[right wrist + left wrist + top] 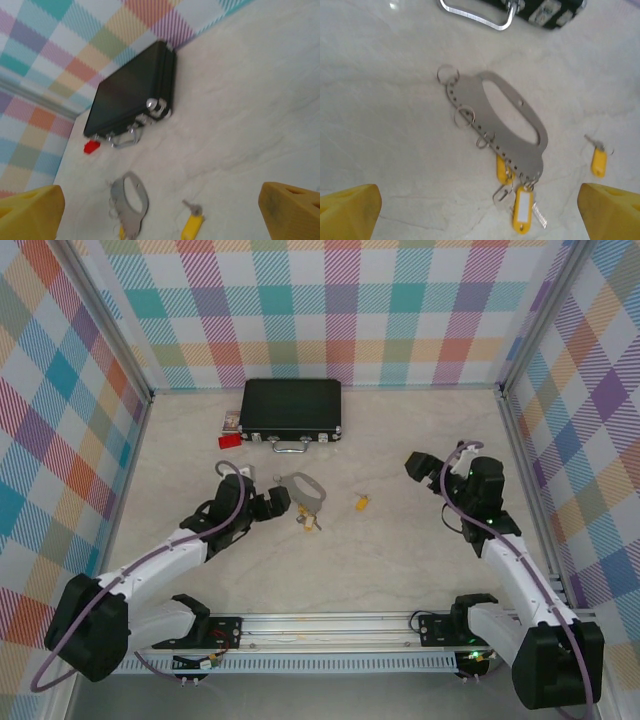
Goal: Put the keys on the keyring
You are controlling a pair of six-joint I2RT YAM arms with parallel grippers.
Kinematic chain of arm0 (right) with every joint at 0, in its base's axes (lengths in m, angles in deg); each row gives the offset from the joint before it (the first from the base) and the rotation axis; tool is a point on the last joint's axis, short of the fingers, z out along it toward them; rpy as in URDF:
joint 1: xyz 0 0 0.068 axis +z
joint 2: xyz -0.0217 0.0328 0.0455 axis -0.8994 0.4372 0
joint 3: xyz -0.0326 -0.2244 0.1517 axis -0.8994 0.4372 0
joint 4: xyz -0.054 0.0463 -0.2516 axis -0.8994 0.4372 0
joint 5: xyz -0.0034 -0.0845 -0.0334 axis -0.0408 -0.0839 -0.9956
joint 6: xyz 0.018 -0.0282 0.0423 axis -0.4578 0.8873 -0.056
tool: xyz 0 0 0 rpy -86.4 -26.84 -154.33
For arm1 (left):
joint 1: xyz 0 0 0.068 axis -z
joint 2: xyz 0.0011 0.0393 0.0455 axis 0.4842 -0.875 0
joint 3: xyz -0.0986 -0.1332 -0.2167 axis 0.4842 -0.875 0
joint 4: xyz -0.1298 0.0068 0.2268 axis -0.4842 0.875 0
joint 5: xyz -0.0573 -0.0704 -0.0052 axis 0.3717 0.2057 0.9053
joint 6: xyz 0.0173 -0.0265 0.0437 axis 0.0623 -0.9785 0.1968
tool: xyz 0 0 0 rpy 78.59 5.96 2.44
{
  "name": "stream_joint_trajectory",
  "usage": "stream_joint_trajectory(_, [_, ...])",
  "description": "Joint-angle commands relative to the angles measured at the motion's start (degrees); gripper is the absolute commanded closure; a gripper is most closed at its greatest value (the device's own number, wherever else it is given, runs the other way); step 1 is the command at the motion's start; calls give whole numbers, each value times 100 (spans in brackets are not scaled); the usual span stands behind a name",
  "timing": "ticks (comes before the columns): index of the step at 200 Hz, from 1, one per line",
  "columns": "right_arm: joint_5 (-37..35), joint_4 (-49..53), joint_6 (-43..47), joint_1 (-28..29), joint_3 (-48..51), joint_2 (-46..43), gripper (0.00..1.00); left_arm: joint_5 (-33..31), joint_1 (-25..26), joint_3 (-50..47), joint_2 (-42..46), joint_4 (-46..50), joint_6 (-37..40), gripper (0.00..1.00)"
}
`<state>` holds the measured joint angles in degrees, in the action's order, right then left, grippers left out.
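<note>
1. The flat grey metal pear-shaped keyring [305, 488] lies flat mid-table. It sits on the near side of a black rectangular case [290, 408] with a chrome handle. A small red block [229, 441] sits at the case's left.
2. Two small keys [522, 210] with yellow plastic heads and short pale blades hang off the keyring's near end. A third, the loose key [361, 503], lies to the keyring's right, apart from it.
3. The left end effector [275, 505] hovers just left of the keyring, jaws wide and holding nothing. The right end effector [432, 465] is well right of the loose key, also wide and holding nothing.
4. Handling, my judgement: the loose key is light, hard and low-lying. On the smooth marbled table [400, 570] it may skate. I would pinch the yellow head across its narrow sides, not the blade.
5. The keyring looks like stiff, thin, slick plate. Its perforated edge carries small wire split rings [465, 117]. I would pin it down along the bare, unperforated side.
</note>
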<state>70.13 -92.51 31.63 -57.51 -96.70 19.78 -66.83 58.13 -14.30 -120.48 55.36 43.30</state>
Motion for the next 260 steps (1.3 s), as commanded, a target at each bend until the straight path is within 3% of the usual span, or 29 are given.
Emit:
stream_joint_trajectory(1, [380, -203, 145, 387, 74, 45, 1, -191, 132, -42, -271, -260, 125, 0])
stream_joint_trajectory(14, [0, -146, 387, 760, 74, 86, 1, -220, 142, 49, -516, -263, 109, 1])
stream_joint_trajectory(34, [-262, -285, 530, 1135, 120, 255, 1, -22, 148, 306, -1007, -292, 114, 13])
stream_joint_trajectory(66, [-203, -663, 383, 1249, 212, 686, 1, 77, 159, 942, -1820, 59, 455, 37])
stream_joint_trajectory(106, [-93, -664, 337, 1318, 145, 830, 1, 224, 159, 1443, -2494, 53, 920, 55])
stream_joint_trajectory(172, [-148, -593, 334, 1345, 148, 807, 1, 104, 159, 2057, -3334, 449, 1417, 75])
stream_joint_trajectory(202, [-183, -558, 338, 1347, 123, 861, 1, 159, 159, 2081, -3459, 386, 1430, 80])
stream_joint_trajectory(210, [-183, -558, 334, 1355, 118, 869, 1, 204, 159, 2088, -3481, 374, 1446, 85])
stream_joint_trajectory(231, [-211, -558, 335, 1356, 123, 887, 1, 281, 159, 2107, -3529, 376, 1455, 86])
stream_joint_trajectory(244, [-204, -562, 334, 1356, 118, 904, 1, 280, 159, 2101, -3508, 397, 1464, 96])
stream_joint_trajectory(260, [-205, -571, 325, 1351, 117, 924, 1, 252, 159, 2071, -3407, 398, 1470, 97])
